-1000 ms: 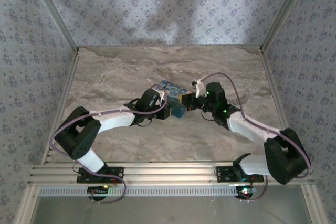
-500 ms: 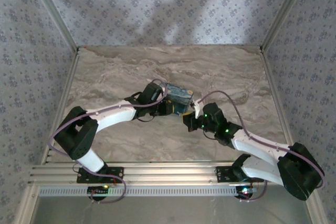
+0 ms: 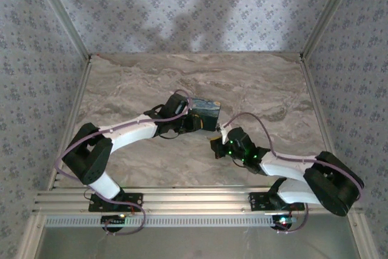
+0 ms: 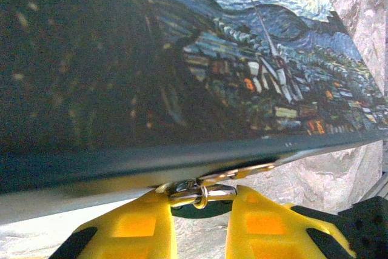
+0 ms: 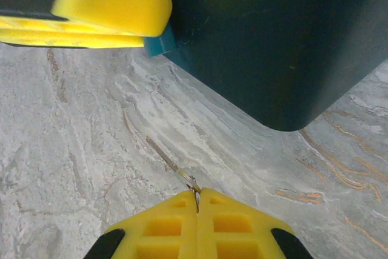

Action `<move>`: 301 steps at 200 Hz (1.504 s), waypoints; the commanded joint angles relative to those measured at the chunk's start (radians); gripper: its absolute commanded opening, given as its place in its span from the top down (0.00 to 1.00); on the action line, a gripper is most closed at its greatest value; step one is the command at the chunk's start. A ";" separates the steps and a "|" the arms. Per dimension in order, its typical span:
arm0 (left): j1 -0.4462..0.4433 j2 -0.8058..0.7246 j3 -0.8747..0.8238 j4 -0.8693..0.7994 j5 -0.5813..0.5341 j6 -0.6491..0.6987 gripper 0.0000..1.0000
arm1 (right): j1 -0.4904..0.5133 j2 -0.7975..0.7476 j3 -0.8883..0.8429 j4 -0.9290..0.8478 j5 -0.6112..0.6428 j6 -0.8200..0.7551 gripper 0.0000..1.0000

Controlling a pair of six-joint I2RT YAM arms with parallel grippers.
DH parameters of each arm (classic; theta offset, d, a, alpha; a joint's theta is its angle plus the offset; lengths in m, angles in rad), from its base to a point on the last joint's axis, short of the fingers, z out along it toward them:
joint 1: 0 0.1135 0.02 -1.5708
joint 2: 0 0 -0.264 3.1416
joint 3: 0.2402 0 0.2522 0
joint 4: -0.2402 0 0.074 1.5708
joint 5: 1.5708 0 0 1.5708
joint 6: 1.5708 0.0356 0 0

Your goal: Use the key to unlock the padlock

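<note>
Grey-veined marble table (image 3: pixel 254 83) carried the blue-and-yellow night-sky painted box (image 4: pixel 182 59), and the tiny teal squarish padlock (image 5: pixel 159 45) sat tucked at the box's lower edge, right against a yellow finger (image 5: pixel 109 4) of the left pincer (image 4: pixel 200 207). That pincer's fingers stood a little apart around silver rings (image 4: pixel 200 193) under the box rim, though whether they pinched the padlock, I couldn't tell. Over on the right pincer (image 5: pixel 197 195), the fingers were pressed together on a thin metal key (image 5: pixel 167 156), its tip pointing toward the padlock but apart from it.

Top camera high behind the arm bases (image 3: pixel 115 201), looking down on the surface (image 3: pixel 133 83), left wrist camera tight against the painted box (image 4: pixel 182 59), right wrist camera low, facing that same box.
</note>
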 commanded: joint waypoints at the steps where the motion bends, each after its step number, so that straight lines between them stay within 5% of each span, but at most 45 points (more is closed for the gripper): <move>1: 0.006 -0.013 0.045 0.036 0.032 -0.031 0.87 | 0.010 0.038 0.005 0.112 0.035 0.019 1.00; 301: 0.000 0.027 0.039 0.064 0.035 -0.070 0.90 | -0.047 0.187 0.079 0.174 0.003 0.152 1.00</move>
